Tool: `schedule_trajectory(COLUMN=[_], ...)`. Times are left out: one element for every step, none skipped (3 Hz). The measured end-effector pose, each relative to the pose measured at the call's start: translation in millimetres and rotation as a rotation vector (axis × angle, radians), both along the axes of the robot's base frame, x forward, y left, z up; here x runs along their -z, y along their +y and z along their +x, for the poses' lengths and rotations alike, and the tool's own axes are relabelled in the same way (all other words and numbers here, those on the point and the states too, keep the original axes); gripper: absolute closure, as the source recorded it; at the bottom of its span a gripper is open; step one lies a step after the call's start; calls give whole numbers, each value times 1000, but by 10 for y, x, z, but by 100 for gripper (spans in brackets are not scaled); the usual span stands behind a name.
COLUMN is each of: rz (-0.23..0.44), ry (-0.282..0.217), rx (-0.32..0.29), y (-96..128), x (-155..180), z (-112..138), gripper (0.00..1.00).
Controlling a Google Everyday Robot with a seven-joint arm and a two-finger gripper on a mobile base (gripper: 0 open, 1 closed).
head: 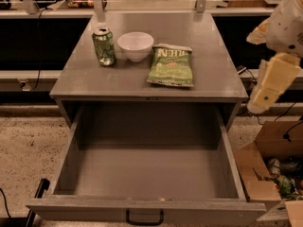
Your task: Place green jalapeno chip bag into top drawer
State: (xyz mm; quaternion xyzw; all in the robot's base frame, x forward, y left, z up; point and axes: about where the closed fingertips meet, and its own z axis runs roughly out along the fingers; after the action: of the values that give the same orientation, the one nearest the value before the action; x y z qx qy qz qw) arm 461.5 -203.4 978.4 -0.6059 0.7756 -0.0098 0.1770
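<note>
The green jalapeno chip bag (pixel 170 66) lies flat on the grey cabinet top (pixel 90 77), right of centre, with white lettering facing up. The top drawer (pixel 147 212) is pulled fully open below it, and nothing shows inside it. Its small black handle (pixel 144 218) sits centred on the front panel. My gripper (pixel 266 91) is a cream-coloured part hanging off the arm at the right edge of the view. It is to the right of the cabinet, apart from the bag and out to the right of the drawer.
A green soda can (pixel 104 46) and a white bowl (pixel 135 45) stand on the cabinet top left of the bag. An open cardboard box (pixel 262 174) with items in it sits on the floor right of the drawer. A shelf rail runs behind the cabinet.
</note>
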Motion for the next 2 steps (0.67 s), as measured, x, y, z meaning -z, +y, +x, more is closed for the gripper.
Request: schedule_trajectory(rz=[23, 33], ry=[3, 17], rx=[25, 111], y=[194, 429], x=[28, 334], z=[452, 915], gripper=[0, 0])
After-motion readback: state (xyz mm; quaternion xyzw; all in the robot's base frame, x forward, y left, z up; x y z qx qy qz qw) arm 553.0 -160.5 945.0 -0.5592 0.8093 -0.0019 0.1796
